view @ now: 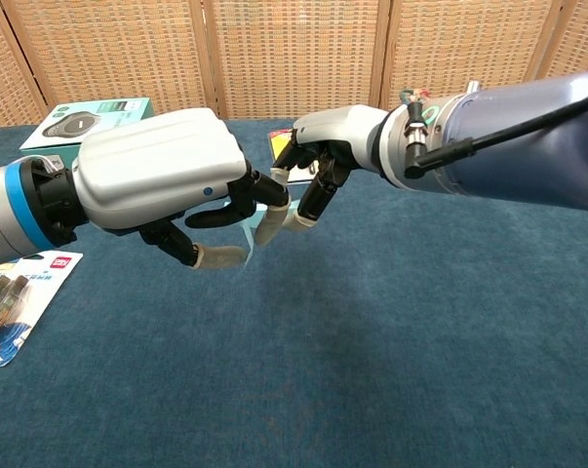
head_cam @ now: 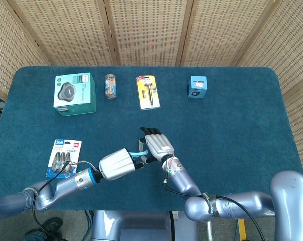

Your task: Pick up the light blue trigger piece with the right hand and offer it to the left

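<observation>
The light blue trigger piece is a thin strip held above the blue table, between my two hands near the front middle. My right hand pinches its one end with curled fingers. My left hand meets it from the left, and its fingers close around the piece's other end. In the chest view the left hand and right hand touch fingertip to fingertip. There the trigger piece shows only as a pale blue sliver below the fingers; most of it is hidden.
Along the far edge stand a teal box, a small jar, a yellow blister pack and a small blue box. A carded pack lies at the front left, near my left forearm.
</observation>
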Controlling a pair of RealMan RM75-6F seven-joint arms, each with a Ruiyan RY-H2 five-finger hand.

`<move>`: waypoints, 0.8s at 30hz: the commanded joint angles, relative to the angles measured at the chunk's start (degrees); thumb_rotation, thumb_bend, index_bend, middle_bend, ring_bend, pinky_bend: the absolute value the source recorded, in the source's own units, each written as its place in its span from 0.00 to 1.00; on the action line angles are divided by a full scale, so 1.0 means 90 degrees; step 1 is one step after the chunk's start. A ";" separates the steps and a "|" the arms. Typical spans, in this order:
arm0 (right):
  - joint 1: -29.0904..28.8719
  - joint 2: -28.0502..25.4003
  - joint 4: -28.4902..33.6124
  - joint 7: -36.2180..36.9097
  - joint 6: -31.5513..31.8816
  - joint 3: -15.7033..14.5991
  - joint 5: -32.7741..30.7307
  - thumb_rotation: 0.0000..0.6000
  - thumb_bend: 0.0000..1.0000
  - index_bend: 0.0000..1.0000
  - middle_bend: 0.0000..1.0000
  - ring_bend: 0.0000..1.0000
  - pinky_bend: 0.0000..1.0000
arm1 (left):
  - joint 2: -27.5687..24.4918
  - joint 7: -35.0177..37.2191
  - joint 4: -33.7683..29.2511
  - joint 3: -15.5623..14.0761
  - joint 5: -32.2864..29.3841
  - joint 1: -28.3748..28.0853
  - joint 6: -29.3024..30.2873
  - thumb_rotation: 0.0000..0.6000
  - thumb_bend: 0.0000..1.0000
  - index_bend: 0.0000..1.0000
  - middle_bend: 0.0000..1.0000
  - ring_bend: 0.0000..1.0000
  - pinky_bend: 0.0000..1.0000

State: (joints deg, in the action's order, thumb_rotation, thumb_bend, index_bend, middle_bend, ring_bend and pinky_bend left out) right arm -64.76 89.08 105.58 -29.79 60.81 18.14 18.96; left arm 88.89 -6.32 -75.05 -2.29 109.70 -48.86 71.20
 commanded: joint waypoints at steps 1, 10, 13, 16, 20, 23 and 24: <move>-0.0010 0.0005 -0.0002 -0.0013 0.0014 -0.0008 -0.0004 1.00 0.61 0.59 0.07 0.00 0.00 | 0.0005 0.0011 0.0000 -0.0004 -0.0003 -0.0004 -0.0005 1.00 0.30 0.59 0.95 1.00 1.00; -0.0022 -0.0017 0.0034 -0.0009 0.0037 0.0010 -0.0027 1.00 0.61 0.59 0.07 0.00 0.00 | 0.0051 -0.0060 0.0019 0.0003 0.0014 -0.0022 -0.0007 1.00 0.32 0.60 0.95 1.00 1.00; -0.0019 -0.0031 0.0045 -0.0001 0.0035 0.0007 -0.0025 1.00 0.61 0.59 0.07 0.00 0.00 | 0.0071 -0.0059 0.0027 0.0009 -0.0001 -0.0023 -0.0011 1.00 0.34 0.62 0.95 1.00 1.00; -0.0014 -0.0038 0.0050 0.0012 0.0031 0.0003 -0.0021 1.00 0.61 0.59 0.07 0.00 0.00 | 0.0083 -0.0050 0.0032 0.0014 -0.0013 -0.0026 -0.0012 1.00 0.38 0.64 0.95 1.00 1.00; -0.0006 -0.0047 0.0044 0.0029 0.0019 -0.0006 -0.0016 1.00 0.61 0.59 0.07 0.00 0.00 | 0.0095 -0.0049 0.0035 0.0027 -0.0024 -0.0031 -0.0004 1.00 0.43 0.65 0.95 1.00 1.00; 0.0002 -0.0051 0.0034 0.0044 0.0010 -0.0017 -0.0007 1.00 0.61 0.59 0.07 0.00 0.00 | 0.0104 -0.0040 0.0042 0.0020 -0.0031 -0.0031 -0.0011 1.00 0.45 0.68 0.95 1.00 1.00; 0.0005 -0.0052 0.0029 0.0051 0.0007 -0.0017 -0.0005 1.00 0.61 0.59 0.07 0.00 0.00 | 0.0106 -0.0044 0.0049 0.0020 -0.0030 -0.0032 -0.0010 1.00 0.46 0.69 0.95 1.00 1.00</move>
State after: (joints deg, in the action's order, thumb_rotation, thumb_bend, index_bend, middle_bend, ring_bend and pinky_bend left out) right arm -64.73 88.62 105.86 -29.34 60.89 17.99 18.91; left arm 89.84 -6.71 -74.61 -2.11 109.42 -49.14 71.11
